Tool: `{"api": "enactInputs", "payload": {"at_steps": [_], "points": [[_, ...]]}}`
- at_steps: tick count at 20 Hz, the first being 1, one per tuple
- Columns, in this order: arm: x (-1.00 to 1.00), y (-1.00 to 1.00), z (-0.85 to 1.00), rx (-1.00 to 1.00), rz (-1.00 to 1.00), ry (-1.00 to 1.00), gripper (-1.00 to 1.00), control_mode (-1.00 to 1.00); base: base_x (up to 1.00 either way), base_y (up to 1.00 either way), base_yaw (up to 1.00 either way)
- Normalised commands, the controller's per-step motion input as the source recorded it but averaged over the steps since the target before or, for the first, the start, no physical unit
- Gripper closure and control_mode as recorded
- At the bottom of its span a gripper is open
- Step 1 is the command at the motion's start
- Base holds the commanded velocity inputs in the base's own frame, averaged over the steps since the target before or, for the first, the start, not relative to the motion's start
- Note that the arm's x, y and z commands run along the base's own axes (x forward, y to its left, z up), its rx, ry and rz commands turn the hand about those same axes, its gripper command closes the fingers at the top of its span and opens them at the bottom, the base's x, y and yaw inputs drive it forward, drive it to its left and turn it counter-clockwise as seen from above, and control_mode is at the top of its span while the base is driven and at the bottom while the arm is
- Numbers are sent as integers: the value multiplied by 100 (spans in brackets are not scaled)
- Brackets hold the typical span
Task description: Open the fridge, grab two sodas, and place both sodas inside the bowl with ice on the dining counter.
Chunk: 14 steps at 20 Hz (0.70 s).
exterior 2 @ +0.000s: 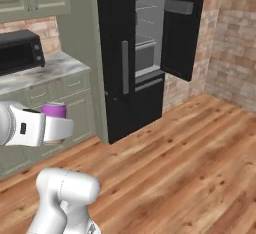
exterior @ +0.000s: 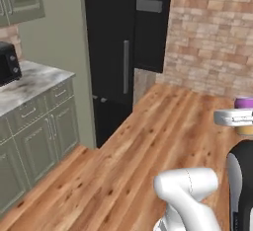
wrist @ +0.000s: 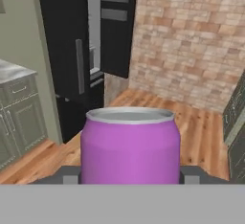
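The gripper grasps the purple soda can upright between its fingers, above bare wood floor. Ahead, the black fridge stands with its right door swung open on grey shelves, whose contents are hard to make out. A microwave sits on the marble counter, cut off at the left edge.

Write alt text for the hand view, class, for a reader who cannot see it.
A purple soda can with a silver top sits upright between the gripper fingers, close to the camera. Behind it stands the black fridge, its right door swung open, with a brick wall to the right and wood floor below.
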Motion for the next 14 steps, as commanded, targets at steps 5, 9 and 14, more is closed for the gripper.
{"api": "enactInputs", "payload": {"at_steps": [5,9,14], "points": [[0,0,0,0,0,0,100,100,-100,21,-38],[0,0,0,0,0,0,100,100,-100,-9,-30],[0,0,0,0,0,0,100,100,-99,-32,-28]]}}
